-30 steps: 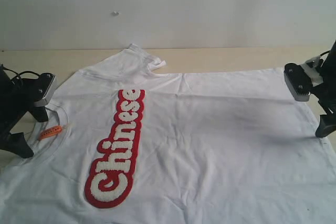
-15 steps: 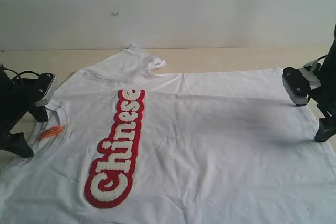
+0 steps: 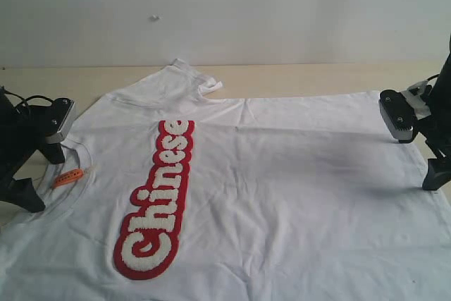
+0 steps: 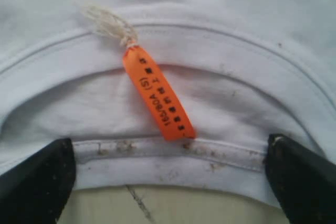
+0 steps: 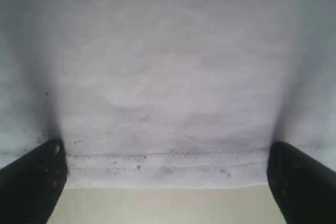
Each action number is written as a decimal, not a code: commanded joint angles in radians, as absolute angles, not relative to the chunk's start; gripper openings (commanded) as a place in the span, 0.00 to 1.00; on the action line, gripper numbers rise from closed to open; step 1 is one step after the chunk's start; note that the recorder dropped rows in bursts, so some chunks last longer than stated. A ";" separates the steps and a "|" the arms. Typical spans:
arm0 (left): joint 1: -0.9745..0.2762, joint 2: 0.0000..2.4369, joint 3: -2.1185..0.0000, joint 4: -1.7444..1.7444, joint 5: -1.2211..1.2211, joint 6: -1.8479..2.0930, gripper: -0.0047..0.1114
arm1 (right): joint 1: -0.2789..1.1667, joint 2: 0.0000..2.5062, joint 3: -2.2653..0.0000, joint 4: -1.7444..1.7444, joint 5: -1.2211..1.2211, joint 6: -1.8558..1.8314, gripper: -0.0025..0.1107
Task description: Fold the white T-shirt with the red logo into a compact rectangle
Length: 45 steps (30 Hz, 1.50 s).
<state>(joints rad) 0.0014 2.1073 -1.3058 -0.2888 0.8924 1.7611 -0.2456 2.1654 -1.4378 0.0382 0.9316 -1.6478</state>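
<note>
The white T-shirt [image 3: 282, 174] lies spread flat on the table, neck to the left and hem to the right. The red logo [image 3: 158, 199] faces up on its left half. An orange neck tag [image 3: 68, 177] rests inside the collar. My left gripper [image 3: 39, 174] stands open at the collar's edge, and in the left wrist view its fingers [image 4: 37, 182] straddle the ribbed collar [image 4: 168, 158] just below the tag [image 4: 157, 100]. My right gripper [image 3: 437, 156] stands open at the hem. In the right wrist view the stitched hem [image 5: 168, 163] lies between its fingers [image 5: 302, 182].
The beige table [image 3: 317, 75] shows beyond the shirt's far edge, with a pale wall behind it. One sleeve [image 3: 187, 79] is bunched at the far side. The shirt runs past the bottom edge of the exterior view.
My right gripper has dropped slightly toward the hem and then held still. The left gripper and the shirt have not moved.
</note>
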 commanded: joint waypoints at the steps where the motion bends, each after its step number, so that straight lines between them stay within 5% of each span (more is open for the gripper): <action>1: 0.001 2.126 -1.292 -0.293 0.884 1.761 0.85 | -0.245 2.168 -1.433 0.044 0.943 -1.644 0.95; 22: 0.001 2.126 -1.292 -0.293 0.884 1.761 0.85 | -0.245 2.168 -1.433 0.044 0.944 -1.647 0.94; 37: 0.001 2.126 -1.292 -0.293 0.884 1.761 0.85 | -0.245 2.170 -1.433 0.047 0.961 -1.646 0.62; 45: 0.001 2.126 -1.292 -0.293 0.884 1.761 0.85 | -0.245 2.170 -1.433 0.047 0.961 -1.646 0.61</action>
